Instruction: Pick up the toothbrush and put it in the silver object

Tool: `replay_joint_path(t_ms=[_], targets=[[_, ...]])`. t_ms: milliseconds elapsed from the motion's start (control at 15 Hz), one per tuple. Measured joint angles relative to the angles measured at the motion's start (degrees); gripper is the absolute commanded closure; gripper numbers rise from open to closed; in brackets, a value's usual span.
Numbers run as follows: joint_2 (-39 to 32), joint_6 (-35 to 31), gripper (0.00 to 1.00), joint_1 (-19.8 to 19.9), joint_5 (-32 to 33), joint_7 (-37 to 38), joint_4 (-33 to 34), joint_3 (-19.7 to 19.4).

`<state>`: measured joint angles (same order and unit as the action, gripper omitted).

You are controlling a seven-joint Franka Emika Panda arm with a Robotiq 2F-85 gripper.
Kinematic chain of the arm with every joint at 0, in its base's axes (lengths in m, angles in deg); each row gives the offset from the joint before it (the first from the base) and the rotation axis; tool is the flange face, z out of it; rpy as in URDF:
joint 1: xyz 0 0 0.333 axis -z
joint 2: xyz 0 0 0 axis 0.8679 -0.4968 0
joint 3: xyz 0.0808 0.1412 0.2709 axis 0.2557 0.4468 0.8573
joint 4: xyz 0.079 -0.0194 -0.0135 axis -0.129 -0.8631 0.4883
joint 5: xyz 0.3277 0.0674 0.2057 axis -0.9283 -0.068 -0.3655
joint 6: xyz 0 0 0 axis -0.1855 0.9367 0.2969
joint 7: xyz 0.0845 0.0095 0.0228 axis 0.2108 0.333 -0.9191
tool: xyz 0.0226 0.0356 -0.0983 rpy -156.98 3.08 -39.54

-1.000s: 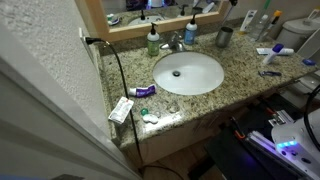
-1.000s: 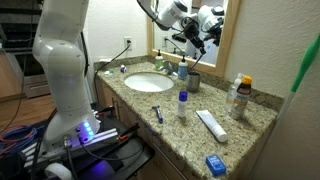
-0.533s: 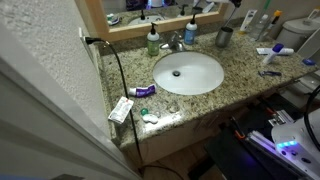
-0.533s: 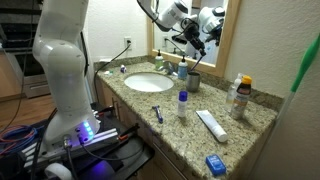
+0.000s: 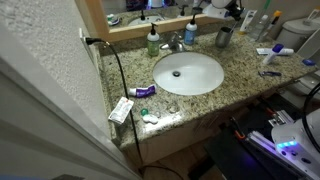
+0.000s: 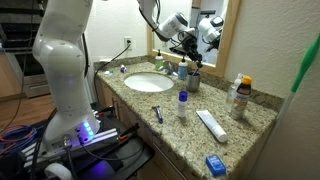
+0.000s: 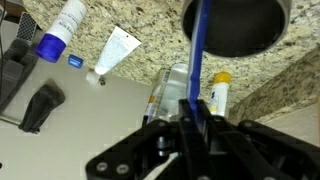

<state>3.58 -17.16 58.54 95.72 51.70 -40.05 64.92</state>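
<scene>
My gripper (image 7: 197, 112) is shut on the toothbrush (image 7: 197, 50), a thin blue brush with a whitish end. In the wrist view the brush points straight at the dark mouth of the silver metal cup (image 7: 245, 25), and its tip overlaps the opening. In both exterior views the gripper (image 6: 190, 56) (image 5: 232, 10) hangs just above the cup (image 6: 194, 82) (image 5: 224, 37), which stands at the back of the granite counter by the mirror. Whether the tip is inside the cup I cannot tell.
The sink (image 5: 188, 72) and faucet (image 5: 175, 42) lie beside the cup, with two soap bottles (image 5: 152, 40) (image 5: 190, 32). A darker blue razor (image 6: 157, 112), a blue-capped bottle (image 6: 181, 103), a white tube (image 6: 211, 124) and taller bottles (image 6: 238, 95) stand on the counter.
The gripper has come down a little with the toothbrush, closer to the cup's mouth. Nothing on the counter has moved.
</scene>
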Motion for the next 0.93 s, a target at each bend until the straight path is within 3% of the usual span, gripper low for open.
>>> replay_joint_path(t_ms=[400,600,933], targets=[[-1.0,3.5,0.24,-0.2,0.0,2.5,0.2,-0.1],[2.1,0.4,0.03,-0.1,0.0,1.8,-1.1,0.5],[17.4,-11.0,0.00,-0.2,1.8,1.3,-12.1,1.8]])
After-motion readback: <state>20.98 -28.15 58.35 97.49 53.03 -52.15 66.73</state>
